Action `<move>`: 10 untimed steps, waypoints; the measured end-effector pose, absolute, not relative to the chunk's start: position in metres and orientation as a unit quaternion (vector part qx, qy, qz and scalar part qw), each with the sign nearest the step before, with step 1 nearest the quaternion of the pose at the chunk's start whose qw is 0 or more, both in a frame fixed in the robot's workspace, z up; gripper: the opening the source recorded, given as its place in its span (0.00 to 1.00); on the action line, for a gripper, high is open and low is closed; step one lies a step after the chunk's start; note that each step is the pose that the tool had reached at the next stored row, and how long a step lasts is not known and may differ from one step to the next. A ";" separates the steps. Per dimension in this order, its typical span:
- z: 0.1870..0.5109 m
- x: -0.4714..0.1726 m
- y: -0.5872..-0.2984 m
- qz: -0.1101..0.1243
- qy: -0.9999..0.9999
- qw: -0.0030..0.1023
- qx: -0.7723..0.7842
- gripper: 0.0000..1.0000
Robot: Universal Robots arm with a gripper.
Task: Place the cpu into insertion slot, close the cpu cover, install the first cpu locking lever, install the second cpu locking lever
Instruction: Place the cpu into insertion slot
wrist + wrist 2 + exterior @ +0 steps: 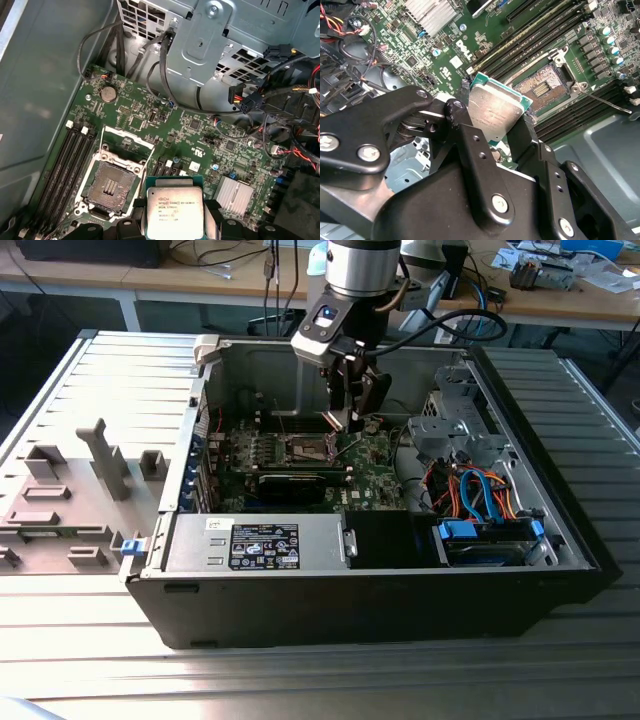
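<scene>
the gripper (492,125) has its jaws drawn in to the chip's width, pinching the cpu (496,107) by two opposite edges. the cpu hangs over the green board (165,125), near the open, bare insertion slot (110,185).

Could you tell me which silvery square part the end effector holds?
The flat-topped cpu, gripped by the end effector; the finned heatsink sits on the board.

Exterior overview, both wrist views near insertion slot (111,186) (542,89)
</scene>
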State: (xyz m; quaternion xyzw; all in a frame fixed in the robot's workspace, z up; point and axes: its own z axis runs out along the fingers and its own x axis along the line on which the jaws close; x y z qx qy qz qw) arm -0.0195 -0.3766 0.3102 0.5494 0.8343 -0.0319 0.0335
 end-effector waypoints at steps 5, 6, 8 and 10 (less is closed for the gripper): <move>0.310 -0.020 -0.377 -0.033 0.832 0.034 0.552 0.54; 0.310 -0.020 -0.377 -0.033 0.832 0.034 0.553 0.54; 0.310 -0.020 -0.377 -0.033 0.831 0.034 0.554 0.54; 0.310 -0.020 -0.377 -0.034 0.831 0.034 0.555 0.54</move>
